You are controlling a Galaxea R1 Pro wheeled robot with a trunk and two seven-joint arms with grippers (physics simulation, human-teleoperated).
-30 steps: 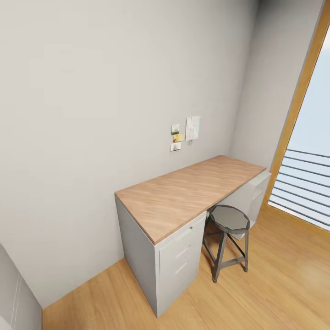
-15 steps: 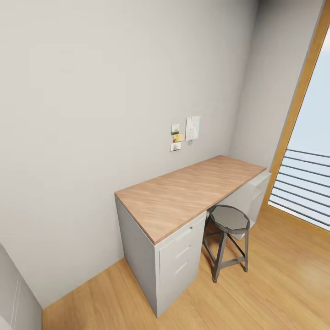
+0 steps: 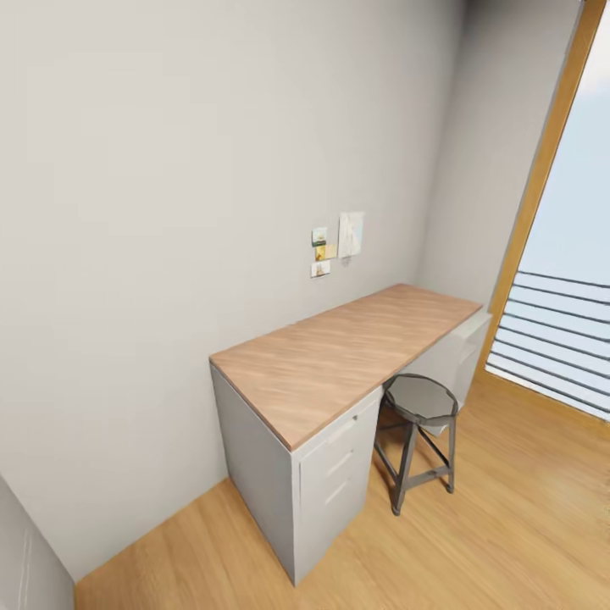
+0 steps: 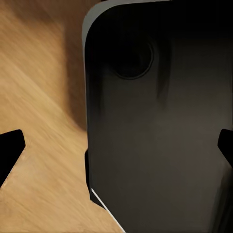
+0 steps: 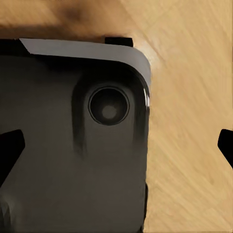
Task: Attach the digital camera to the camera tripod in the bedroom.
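Camera swung slightly; desk (image 3: 339, 356) and stool (image 3: 421, 400) ahead, both pincers spread.

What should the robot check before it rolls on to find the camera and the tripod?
1. Camera or tripod spotted on the desk: not ok, its wooden top is bare.
2. Left gripper free to grab: ok, fingertips wide apart, nothing between them.
3. Right gripper free: ok, also spread open.
4. Stool out of the way: ok, tucked by the desk.
5. Floor ahead free for driving: ok.
6. Which way to the bedroom: cannot tell from here.
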